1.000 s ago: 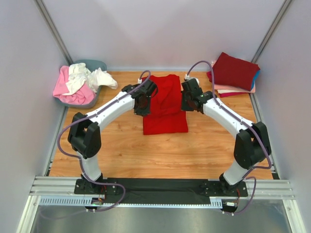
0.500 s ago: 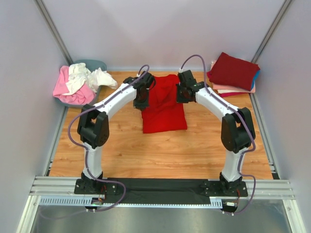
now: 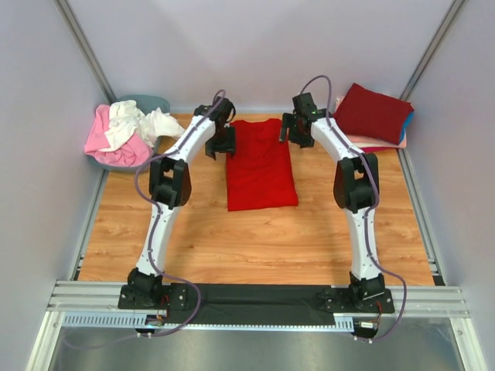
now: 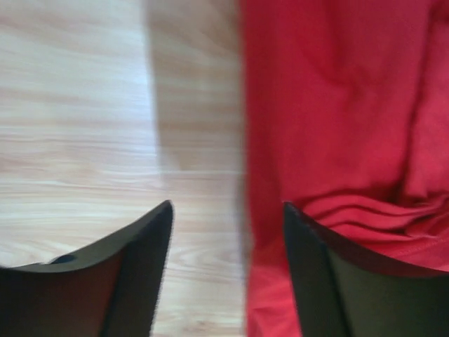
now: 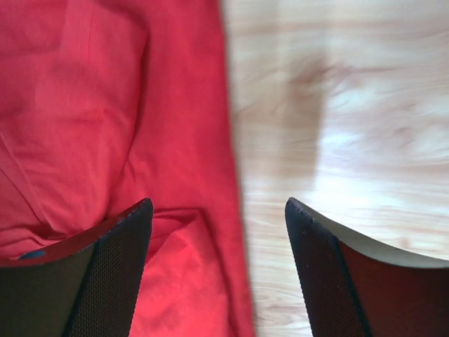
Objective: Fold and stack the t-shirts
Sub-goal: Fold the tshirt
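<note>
1. Sitting in the far-left corner: grey tub (image 3: pixel 158 101), with a crumpled pink t-shirt (image 3: pixel 116 147) and white t-shirt (image 3: pixel 135 120) heaped in and over it.
2. Next, the left end effector (image 4: pixel 226 210) hung over the left edge of the bright red t-shirt (image 3: pixel 261 166), jaws apart, gripping nothing.
3. That shirt lay mid-way across the counter (image 3: pixel 255 239), folded to a narrow rectangle, far end rumpled.
4. At its right edge the right end effector (image 5: pixel 219 203) hung likewise, open and empty.
5. Far right: folded stack (image 3: pixel 371 141), dark red t-shirt (image 3: pixel 375 114) on top.

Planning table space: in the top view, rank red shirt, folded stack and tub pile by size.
Largest: red shirt.
Then folded stack and tub pile, too alike to rank.
</note>
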Action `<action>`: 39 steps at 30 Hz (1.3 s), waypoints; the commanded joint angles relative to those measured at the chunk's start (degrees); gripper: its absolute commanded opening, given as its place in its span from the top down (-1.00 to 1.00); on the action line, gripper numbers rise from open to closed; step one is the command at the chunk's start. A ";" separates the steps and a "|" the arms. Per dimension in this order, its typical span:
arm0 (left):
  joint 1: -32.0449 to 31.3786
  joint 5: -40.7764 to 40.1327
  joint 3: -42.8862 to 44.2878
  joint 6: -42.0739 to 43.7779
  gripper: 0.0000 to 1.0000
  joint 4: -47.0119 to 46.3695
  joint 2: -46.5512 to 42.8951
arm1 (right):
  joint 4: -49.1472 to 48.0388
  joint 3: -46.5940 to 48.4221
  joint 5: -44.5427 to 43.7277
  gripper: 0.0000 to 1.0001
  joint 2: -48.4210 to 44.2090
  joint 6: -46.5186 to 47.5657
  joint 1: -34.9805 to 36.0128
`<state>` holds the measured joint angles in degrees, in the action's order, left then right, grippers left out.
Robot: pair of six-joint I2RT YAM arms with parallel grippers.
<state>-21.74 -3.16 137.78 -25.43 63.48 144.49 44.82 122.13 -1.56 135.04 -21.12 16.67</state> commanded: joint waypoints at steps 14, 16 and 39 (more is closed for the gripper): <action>-0.67 2.81 -37.20 0.91 -0.20 -13.38 -32.25 | -15.83 -32.31 16.67 0.06 -25.54 -0.67 5.91; -1.90 3.86 -40.37 1.34 -0.14 -14.09 -33.91 | -12.58 -27.92 15.89 0.28 -21.85 -1.02 8.11; -5.16 0.35 -66.06 -0.32 -0.06 -13.83 -63.28 | -2.36 18.22 10.53 0.39 12.87 -3.04 6.90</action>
<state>-26.65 -2.02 72.25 -24.82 50.70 81.30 43.86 134.04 10.98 146.04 -23.18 26.76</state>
